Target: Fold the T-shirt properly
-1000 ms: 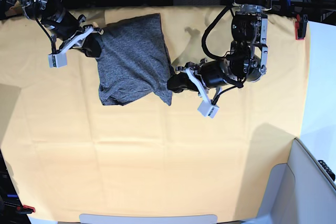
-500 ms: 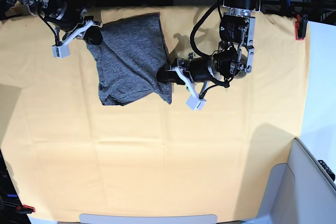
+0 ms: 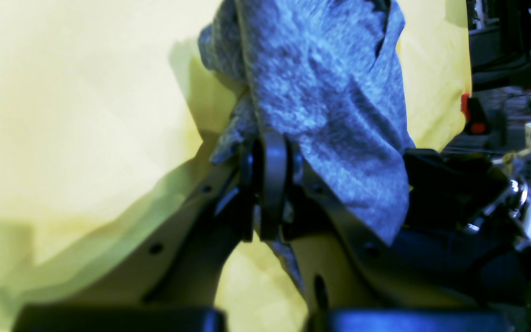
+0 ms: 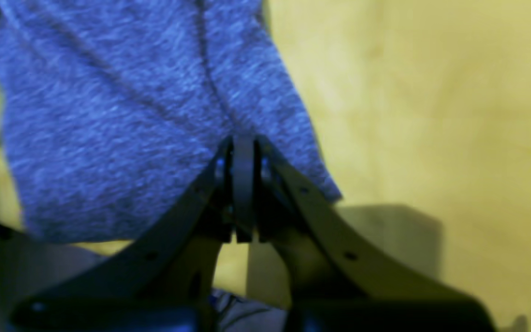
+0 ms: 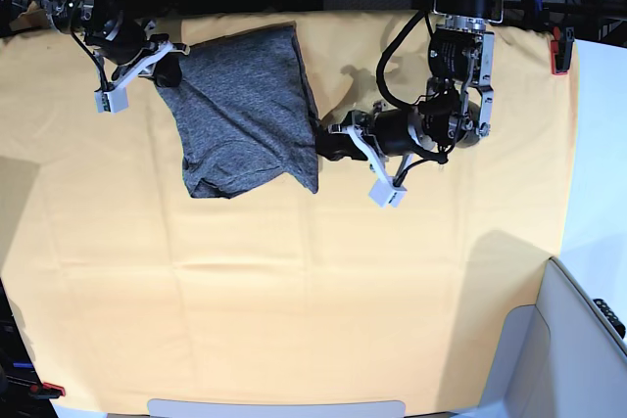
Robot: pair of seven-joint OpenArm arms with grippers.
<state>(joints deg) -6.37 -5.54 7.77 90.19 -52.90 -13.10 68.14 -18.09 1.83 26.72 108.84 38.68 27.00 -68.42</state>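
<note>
The heathered dark grey T-shirt lies folded into a rough rectangle at the back of the table. My left gripper is shut on its right edge near the lower right corner; in the left wrist view the gripper pinches the grey fabric, which rises slightly off the cloth. My right gripper is shut on the shirt's upper left edge; in the right wrist view the gripper clamps the hem of the shirt.
A yellow-orange cloth covers the table. A red clamp holds it at the back right, another at the front left. A grey-white bin stands at the front right. Dark equipment lines the back edge.
My left gripper pushed left into the shirt, then drew back right with the edge. My right gripper moved down and left, pulling the shirt's upper left edge outward.
</note>
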